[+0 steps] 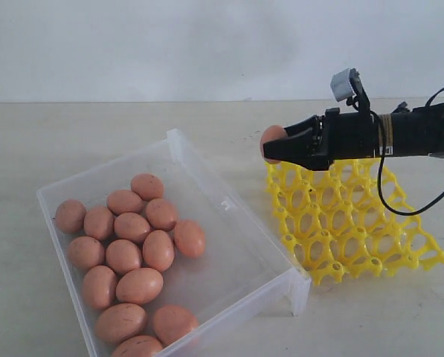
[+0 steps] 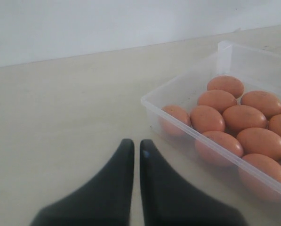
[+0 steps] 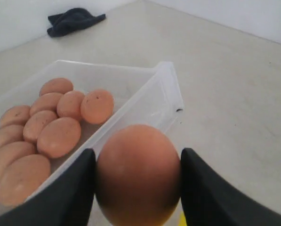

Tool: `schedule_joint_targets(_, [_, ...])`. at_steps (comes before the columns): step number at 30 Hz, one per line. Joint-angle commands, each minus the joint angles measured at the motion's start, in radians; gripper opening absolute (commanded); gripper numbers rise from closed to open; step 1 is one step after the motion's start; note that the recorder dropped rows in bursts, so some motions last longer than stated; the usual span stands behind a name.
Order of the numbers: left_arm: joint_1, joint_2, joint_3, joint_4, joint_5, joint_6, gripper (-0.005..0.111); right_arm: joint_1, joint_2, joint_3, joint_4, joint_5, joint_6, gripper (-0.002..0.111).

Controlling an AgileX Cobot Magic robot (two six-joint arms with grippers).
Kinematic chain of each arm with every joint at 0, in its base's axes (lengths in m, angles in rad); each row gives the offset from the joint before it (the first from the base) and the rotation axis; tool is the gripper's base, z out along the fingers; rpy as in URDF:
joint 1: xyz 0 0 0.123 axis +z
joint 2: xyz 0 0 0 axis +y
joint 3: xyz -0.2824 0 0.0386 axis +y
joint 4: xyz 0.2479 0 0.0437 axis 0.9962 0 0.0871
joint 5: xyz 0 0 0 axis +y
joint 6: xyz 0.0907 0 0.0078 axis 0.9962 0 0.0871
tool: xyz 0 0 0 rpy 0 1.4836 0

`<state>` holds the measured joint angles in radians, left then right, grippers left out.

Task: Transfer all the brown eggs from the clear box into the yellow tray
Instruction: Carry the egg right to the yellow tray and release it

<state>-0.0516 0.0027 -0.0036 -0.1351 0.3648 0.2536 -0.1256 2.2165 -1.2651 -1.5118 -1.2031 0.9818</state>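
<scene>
Several brown eggs [image 1: 132, 253] lie clustered mostly in the left half of the clear box [image 1: 233, 249]. To its right sits the yellow tray [image 1: 355, 223], and no egg shows in its cups. My right gripper [image 1: 275, 149] hovers over the tray's far left corner, shut on one brown egg [image 3: 138, 181] that fills the gap between its fingers [image 3: 79, 188]. In the left wrist view my left gripper [image 2: 136, 143] is shut and empty above bare table, just outside the box's rim [image 2: 178, 125]. It does not appear in the exterior view.
A dark cloth [image 3: 74, 20] lies far off on the table beyond the box. The right arm's black cable [image 1: 389, 201] loops down over the tray's back edge. The strip along the box's right side holds no eggs.
</scene>
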Motion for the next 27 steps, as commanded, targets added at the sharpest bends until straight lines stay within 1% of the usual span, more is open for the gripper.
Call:
schedule_joint_targets(1, [-0.006, -0.003, 0.004, -0.007, -0.005, 0.001, 0.004, -0.004, -0.002, -0.003, -0.071, -0.018, 0.042, 0.0])
schedule_joint_targets(7, [-0.006, -0.003, 0.004, -0.007, -0.005, 0.001, 0.004, -0.004, -0.002, -0.003, -0.123, -0.016, 0.03, 0.0])
schedule_joint_targets(12, [-0.006, -0.003, 0.004, -0.007, -0.005, 0.001, 0.004, -0.004, -0.002, -0.003, -0.15, 0.076, 0.006, 0.0])
schedule_joint_targets(17, [-0.006, -0.003, 0.004, -0.007, -0.005, 0.001, 0.004, -0.004, -0.002, -0.003, -0.154, 0.114, -0.05, 0.0])
schedule_joint_targets(25, [-0.006, -0.003, 0.004, -0.007, -0.005, 0.001, 0.004, -0.004, -0.002, -0.003, -0.154, 0.209, -0.056, 0.0])
schedule_joint_targets(27, [-0.006, -0.003, 0.004, -0.007, -0.005, 0.001, 0.004, -0.004, -0.002, -0.003, -0.154, 0.214, -0.054, 0.003])
